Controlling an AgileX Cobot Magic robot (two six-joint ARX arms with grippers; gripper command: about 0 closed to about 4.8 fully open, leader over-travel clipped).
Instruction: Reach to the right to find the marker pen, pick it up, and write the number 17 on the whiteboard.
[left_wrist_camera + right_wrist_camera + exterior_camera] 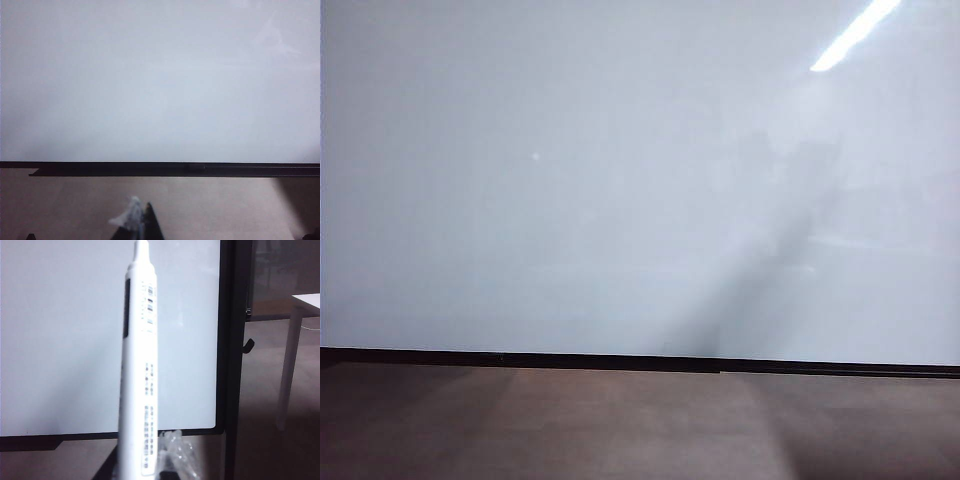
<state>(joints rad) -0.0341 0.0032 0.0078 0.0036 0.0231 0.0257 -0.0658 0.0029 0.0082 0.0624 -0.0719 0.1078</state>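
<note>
The glossy whiteboard (570, 180) stood blank. The right gripper (150, 465) clasped a white marker pen (139, 365); the left gripper's (142, 225) jaws couldn't be judged.

Your whiteboard (570, 170): glossy white panel, smooth, faint grey reflections and bright light streak on it. Thin black strip (620, 361) along whiteboard's lower edge: dark, matt-looking. Below whiteboard you see brown-grey surface (620, 430): matt, dull. In front of whiteboard, your marker pen (139, 390): smooth white plastic barrel, printed label, slight sheen.
</note>
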